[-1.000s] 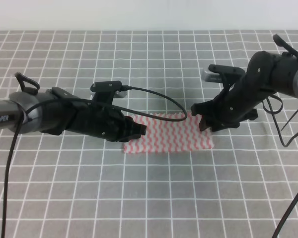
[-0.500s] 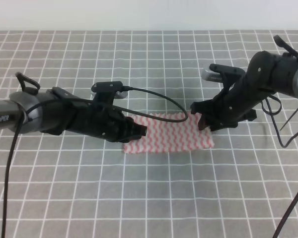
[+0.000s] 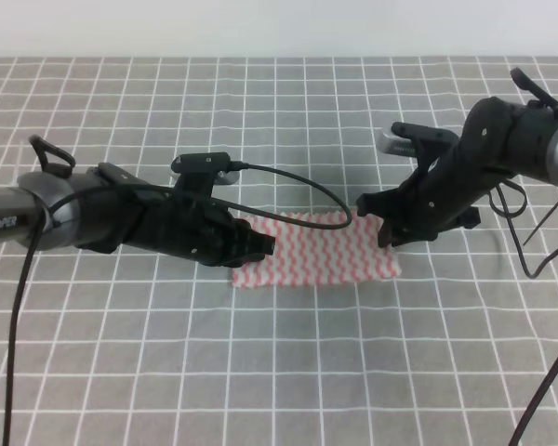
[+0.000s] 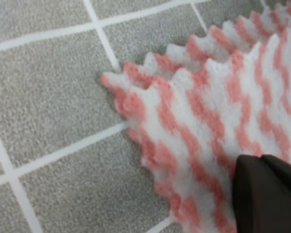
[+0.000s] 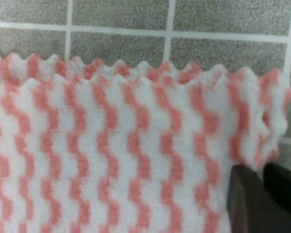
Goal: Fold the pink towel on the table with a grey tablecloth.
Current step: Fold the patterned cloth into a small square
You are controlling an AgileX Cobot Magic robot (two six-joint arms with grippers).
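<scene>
The table with a grey tablecloth (image 3: 288, 372) fills my view, its white grid running to the far wall. My left gripper (image 3: 260, 247) sits on the left edge of the pink towel (image 3: 321, 263), which lies mid-table; I cannot tell whether it has pinched the cloth. My right gripper (image 3: 383, 223) is at the far right corner, again unclear. It looks already doubled, two zigzag edges stacked. I judge another fold comes next: confirm both pinches, then lift.

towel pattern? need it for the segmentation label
Pink-and-white wavy stripes with zigzag edges on the pink towel; clearest in the right wrist view.
</scene>
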